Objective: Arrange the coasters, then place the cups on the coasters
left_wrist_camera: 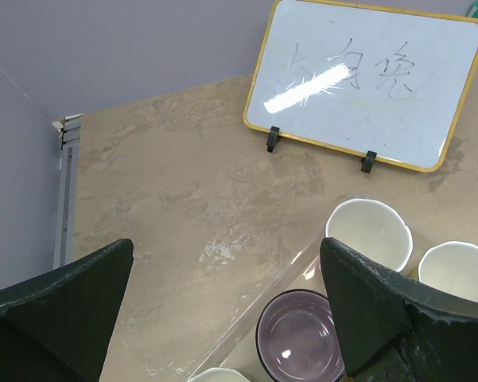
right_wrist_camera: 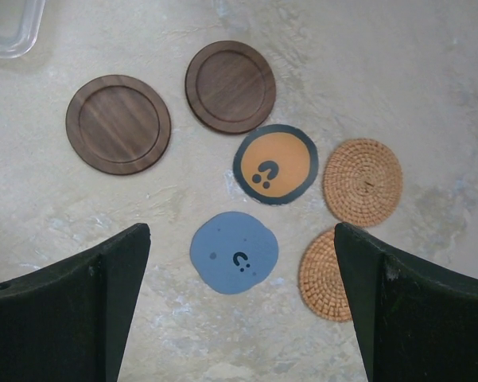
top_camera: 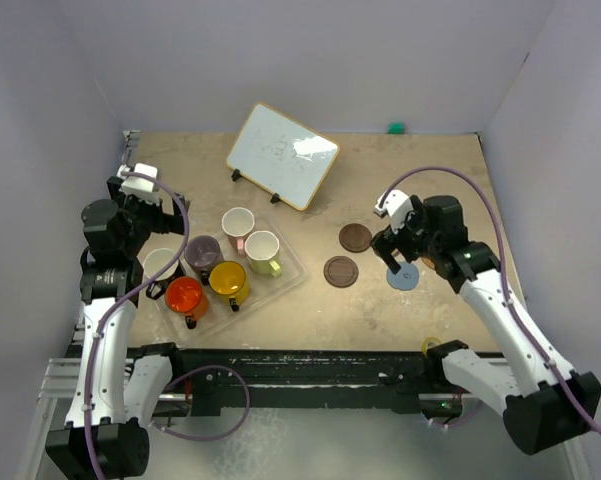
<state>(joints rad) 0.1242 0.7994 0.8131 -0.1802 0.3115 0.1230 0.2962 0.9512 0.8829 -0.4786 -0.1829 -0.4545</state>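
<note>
Six coasters lie on the table under my right gripper (right_wrist_camera: 242, 235), which hangs open above them. They are two dark brown discs (right_wrist_camera: 118, 123) (right_wrist_camera: 230, 86), an orange-centred one (right_wrist_camera: 275, 164), a blue-grey one (right_wrist_camera: 234, 251) between the fingers, and two tan woven ones (right_wrist_camera: 363, 181) (right_wrist_camera: 326, 274). The cups stand in a clear tray (top_camera: 292, 268): white-pink (top_camera: 238, 222), pale yellow-green (top_camera: 263, 247), mauve (top_camera: 202, 250), yellow (top_camera: 228, 279), orange-red (top_camera: 185, 296), white. My left gripper (left_wrist_camera: 227, 255) is open and empty above the tray's far left edge, near the mauve cup (left_wrist_camera: 298, 338).
A small whiteboard (top_camera: 282, 155) with a yellow frame stands propped at the back of the table. A green object (top_camera: 395, 127) sits by the back wall. Grey walls close in the table on three sides.
</note>
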